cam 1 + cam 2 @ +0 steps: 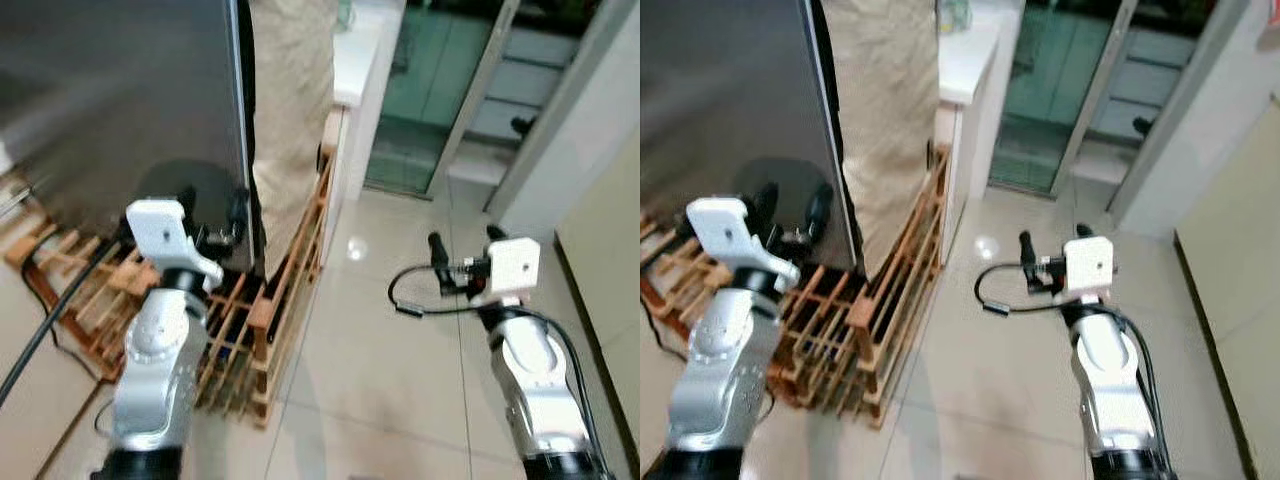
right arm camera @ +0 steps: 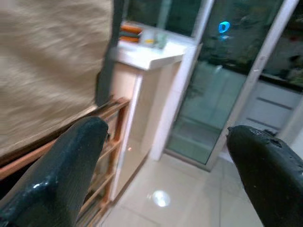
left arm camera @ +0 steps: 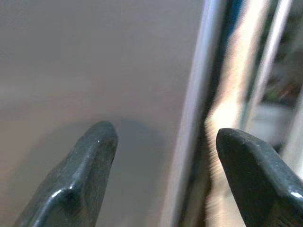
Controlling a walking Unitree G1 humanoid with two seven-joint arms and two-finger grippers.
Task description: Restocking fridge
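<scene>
The fridge door (image 1: 120, 90) stands at left, a heavy, stiff, slick steel slab; its right edge looks the likeliest hold. Left gripper (image 3: 163, 142) hovers there, jaws apart. Right gripper (image 1: 462, 240) hangs over floor tiles (image 1: 400, 330), jaws apart, empty.

We look down on a glossy pale tiled floor (image 1: 400, 340) that catches a small bright reflection of light. A wooden slatted rack (image 1: 270, 310) stands on it, with a beige cloth (image 1: 290, 110) hanging above. Beside them stands a white cabinet topped by a white surface (image 1: 965, 55), and beyond it a glass sliding door (image 1: 450, 80) in a pale frame.
</scene>
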